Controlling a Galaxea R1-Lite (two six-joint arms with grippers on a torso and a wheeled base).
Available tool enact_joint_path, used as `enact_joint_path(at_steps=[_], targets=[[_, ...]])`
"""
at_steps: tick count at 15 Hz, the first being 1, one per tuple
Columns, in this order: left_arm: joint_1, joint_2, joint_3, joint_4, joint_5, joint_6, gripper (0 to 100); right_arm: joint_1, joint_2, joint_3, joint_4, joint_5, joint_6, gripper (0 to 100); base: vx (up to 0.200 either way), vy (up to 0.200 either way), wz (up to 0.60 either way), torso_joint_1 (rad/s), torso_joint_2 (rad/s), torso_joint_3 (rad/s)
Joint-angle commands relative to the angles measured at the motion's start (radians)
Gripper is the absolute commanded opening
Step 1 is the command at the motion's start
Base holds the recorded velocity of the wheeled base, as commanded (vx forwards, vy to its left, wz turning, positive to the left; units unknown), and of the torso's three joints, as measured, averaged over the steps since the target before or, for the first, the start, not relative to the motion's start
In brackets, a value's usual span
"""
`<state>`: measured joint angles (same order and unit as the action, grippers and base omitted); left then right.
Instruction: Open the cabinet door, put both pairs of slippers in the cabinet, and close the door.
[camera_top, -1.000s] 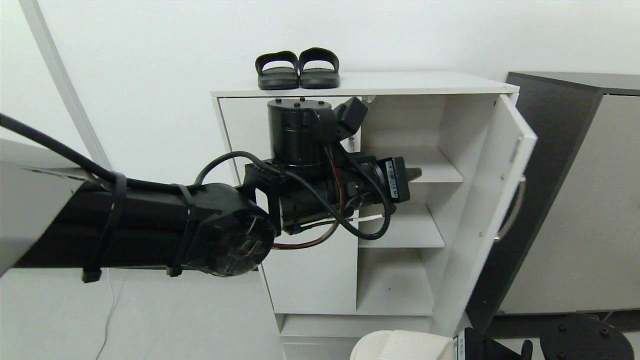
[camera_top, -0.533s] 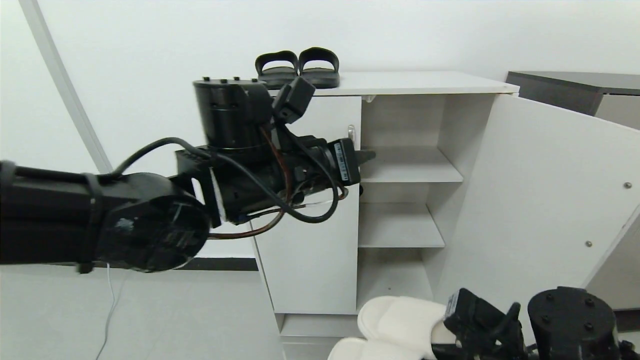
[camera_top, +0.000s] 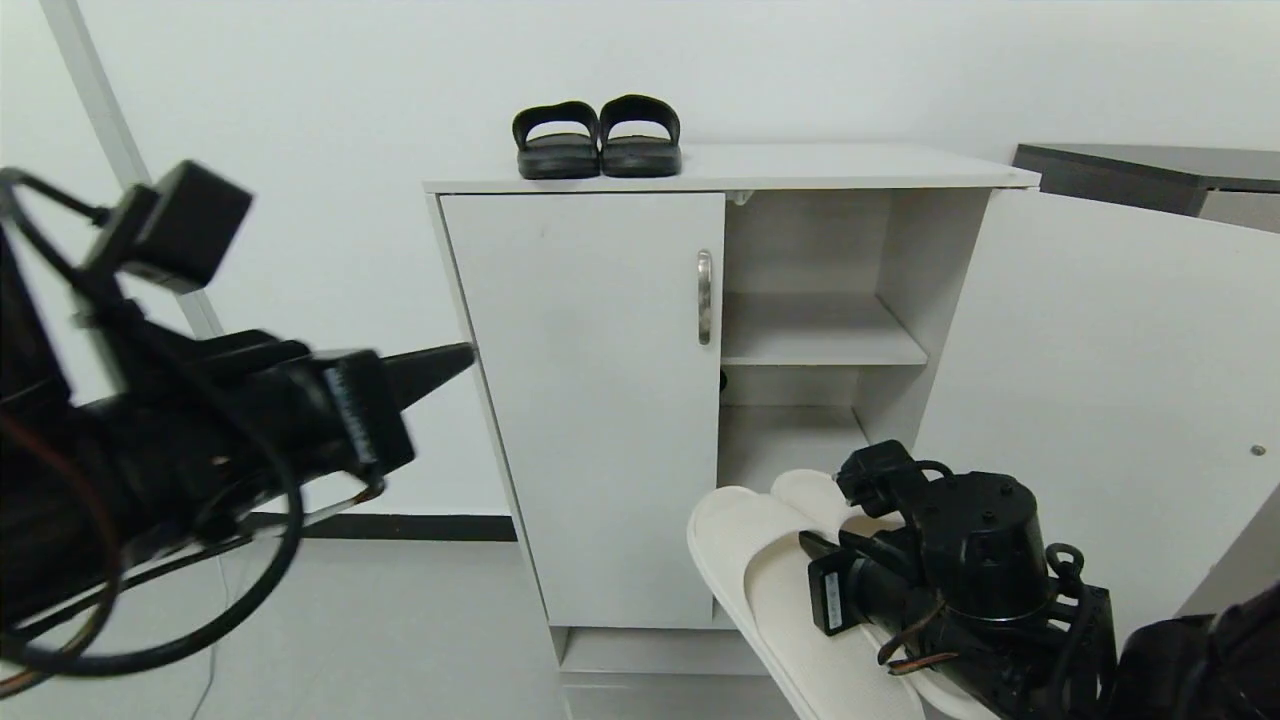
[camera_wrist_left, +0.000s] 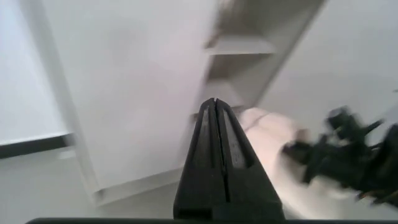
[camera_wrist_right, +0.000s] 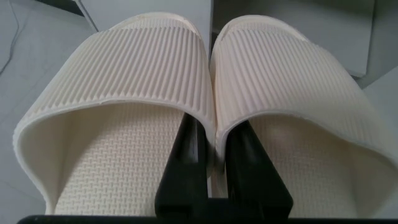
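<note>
Door: the right-hand door (camera_top: 1090, 400) now stands swung wide. A second ago it was only partly open, so you can count the opening step as done.
Left gripper: the left gripper (camera_top: 455, 355) has pulled back from the cabinet (camera_top: 585, 420) and sits off to its left, well apart. Its fingers are pressed together on nothing.
Right gripper: the right gripper (camera_wrist_right: 210, 134) has climbed from the lower edge of the head view to just before the open bay. Its fingers pinch the two inner walls of the white pair, which touch each other.
White pair: the white pair (camera_top: 760, 560) is held in the air, toes toward the middle shelf (camera_top: 790, 445), not yet inside.
Black pair: the black pair (camera_top: 597, 138) is unmoved on the cabinet top.
Meaning: you are into the first placing; the black pair and the closing remain.
</note>
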<state>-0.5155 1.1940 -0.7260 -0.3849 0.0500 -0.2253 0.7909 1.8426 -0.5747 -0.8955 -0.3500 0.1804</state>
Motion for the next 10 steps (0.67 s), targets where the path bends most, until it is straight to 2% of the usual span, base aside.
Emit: enact_joint_path(at_steps=[1, 2, 3, 4, 6, 8, 10], targets=[[0.147, -0.355, 0.235, 0.067, 0.091, 0.077, 0, -0.001, 0.035, -0.014, 0.0, -0.006, -0.001, 0, 0.0, 0.0, 0.0, 0.0, 0.0, 0.0], [0.177, -0.433, 0.28, 0.098, 0.145, 0.077, 0, 0.001, 0.035, -0.014, 0.0, -0.006, -0.002, 0, 0.0, 0.0, 0.0, 0.0, 0.0, 0.0], [0.226, -0.496, 0.316, 0.138, 0.174, 0.077, 0, 0.001, 0.035, -0.014, 0.0, -0.007, -0.004, 0, 0.0, 0.0, 0.0, 0.0, 0.0, 0.0], [0.272, -0.57, 0.355, 0.175, 0.183, 0.078, 0, 0.001, 0.034, -0.013, 0.0, -0.007, -0.004, 0, 0.0, 0.0, 0.0, 0.0, 0.0, 0.0], [0.362, -0.679, 0.428, 0.244, 0.205, 0.119, 0, 0.002, 0.034, -0.011, 0.0, -0.007, -0.004, 0, 0.0, 0.0, 0.0, 0.0, 0.0, 0.0], [0.459, -0.765, 0.502, 0.253, 0.222, 0.123, 0, 0.005, 0.034, -0.01, 0.0, -0.007, -0.004, 0, 0.0, 0.0, 0.0, 0.0, 0.0, 0.0], [0.532, -0.877, 0.537, 0.262, 0.226, 0.124, 0, 0.007, 0.032, -0.01, 0.0, -0.007, -0.004, 0, 0.0, 0.0, 0.0, 0.0, 0.0, 0.0]])
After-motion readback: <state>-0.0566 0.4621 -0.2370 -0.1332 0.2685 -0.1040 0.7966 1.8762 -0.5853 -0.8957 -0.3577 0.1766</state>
